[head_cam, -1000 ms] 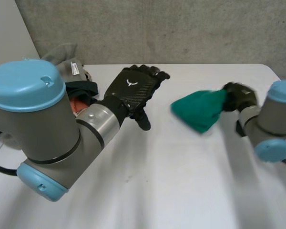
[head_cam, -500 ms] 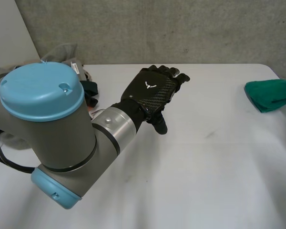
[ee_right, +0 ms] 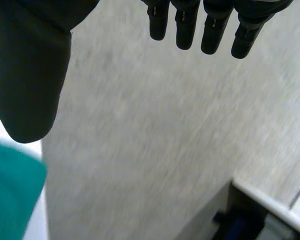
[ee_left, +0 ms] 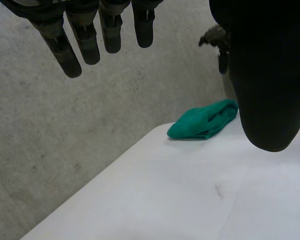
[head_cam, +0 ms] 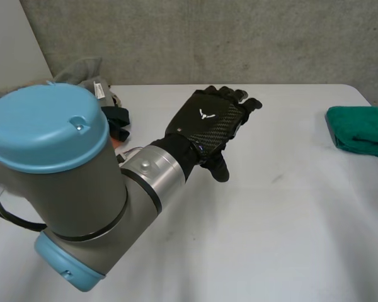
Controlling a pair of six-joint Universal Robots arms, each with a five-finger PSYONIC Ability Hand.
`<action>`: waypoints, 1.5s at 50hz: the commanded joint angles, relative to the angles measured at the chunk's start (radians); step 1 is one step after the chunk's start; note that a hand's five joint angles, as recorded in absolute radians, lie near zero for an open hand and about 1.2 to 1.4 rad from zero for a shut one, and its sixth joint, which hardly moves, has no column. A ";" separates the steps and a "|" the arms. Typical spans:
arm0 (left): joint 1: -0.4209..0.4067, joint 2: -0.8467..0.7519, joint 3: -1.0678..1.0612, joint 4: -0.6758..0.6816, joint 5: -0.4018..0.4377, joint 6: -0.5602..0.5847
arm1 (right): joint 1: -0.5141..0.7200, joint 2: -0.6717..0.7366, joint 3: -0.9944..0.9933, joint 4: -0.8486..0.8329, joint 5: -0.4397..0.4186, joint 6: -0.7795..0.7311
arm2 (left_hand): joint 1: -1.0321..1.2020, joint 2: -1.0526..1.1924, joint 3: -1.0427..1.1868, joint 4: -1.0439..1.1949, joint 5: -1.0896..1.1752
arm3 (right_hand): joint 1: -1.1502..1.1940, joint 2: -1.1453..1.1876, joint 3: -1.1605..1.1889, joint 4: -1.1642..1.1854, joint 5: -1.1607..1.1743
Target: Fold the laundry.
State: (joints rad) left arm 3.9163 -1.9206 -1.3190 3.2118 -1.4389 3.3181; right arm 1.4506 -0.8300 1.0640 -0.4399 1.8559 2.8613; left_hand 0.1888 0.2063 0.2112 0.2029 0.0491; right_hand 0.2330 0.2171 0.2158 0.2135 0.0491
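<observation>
Far left, a heap of unfolded laundry point(head_cam: 88, 78) is sitting at the back corner of the white table point(head_cam: 271, 239), a grey garment on top and darker pieces tucked beside it. In front of it the left arm point(head_cam: 63, 182) is stretching across. The left hand point(head_cam: 208, 123) is hanging over the middle of the table, back upward. Its fingers point(ee_left: 65, 47) are pointing straight out, the thumb is standing apart, and the hand is relaxed and gripping nothing. Further right, the green cloth point(head_cam: 360, 129) is lying folded at the table's right edge, well apart from that hand. The right hand point(ee_right: 30, 75) is off to the right of the cloth, past the table's edge, with green showing under the thumb. Its fingers point(ee_right: 212, 27) are extending straight and free of the fabric.
</observation>
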 commanded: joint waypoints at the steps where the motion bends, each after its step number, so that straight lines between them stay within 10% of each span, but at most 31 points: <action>1: 0.055 0.051 -0.025 0.007 -0.002 0.004 | 0.020 -0.266 0.413 -0.262 -0.318 0.013 | -0.008 -0.025 -0.030 -0.022 -0.042 | -0.058 -0.043 -0.041 -0.039 -0.049; 13: 0.471 0.071 0.010 0.048 0.005 0.020 | 0.135 -0.547 0.723 -0.078 -0.794 -0.063 | -0.013 -0.031 -0.036 -0.028 -0.048 | -0.058 -0.043 -0.041 -0.039 -0.049; 22: 0.789 -0.213 0.147 0.134 0.008 0.216 | 0.152 -0.558 0.734 0.225 -0.819 -0.255 | 0.007 -0.010 -0.015 -0.007 -0.028 | -0.058 -0.043 -0.041 -0.039 -0.049; 30: 0.859 -0.447 0.352 0.138 -0.008 0.452 | 0.148 -0.538 0.757 0.233 -0.822 -0.298 | 0.074 0.057 0.052 0.060 0.040 | -0.058 -0.043 -0.041 -0.039 -0.049; 33: 0.864 -0.494 0.400 0.134 -0.009 0.452 | 0.146 -0.502 0.758 0.234 -0.822 -0.303 | 0.241 0.224 0.219 0.227 0.207 | -0.058 -0.043 -0.041 -0.039 -0.049; 38: 0.839 -0.499 0.414 0.138 -0.012 0.436 | 0.142 -0.485 0.758 0.234 -0.819 -0.304 | 1.207 1.189 1.184 1.192 1.172 | -0.058 -0.043 -0.041 -0.039 -0.049; 53: 0.577 -0.097 0.320 0.143 -0.054 0.048 | 0.139 -0.497 0.755 0.236 -0.804 -0.292 | 1.207 1.190 1.185 1.193 1.173 | -0.058 -0.043 -0.041 -0.039 -0.049; 63: 0.566 -0.158 0.374 0.077 -0.031 0.029 | 0.137 -0.495 0.765 0.239 -0.811 -0.293 | 1.207 1.190 1.185 1.193 1.173 | -0.058 -0.043 -0.041 -0.039 -0.049; 75: 0.212 -0.097 0.435 0.164 0.021 -0.114 | 0.120 -0.505 0.761 0.234 -0.804 -0.292 | 1.207 1.190 1.185 1.193 1.173 | -0.058 -0.043 -0.041 -0.039 -0.049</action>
State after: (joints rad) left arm 4.2923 -2.0304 -0.9166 3.3023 -1.4165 3.2395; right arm 1.5810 -1.3288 1.8223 -0.2064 1.0498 2.5690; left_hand 1.1515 1.1980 1.1929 1.1975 0.9867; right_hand 0.2330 0.2171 0.2157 0.2135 0.0490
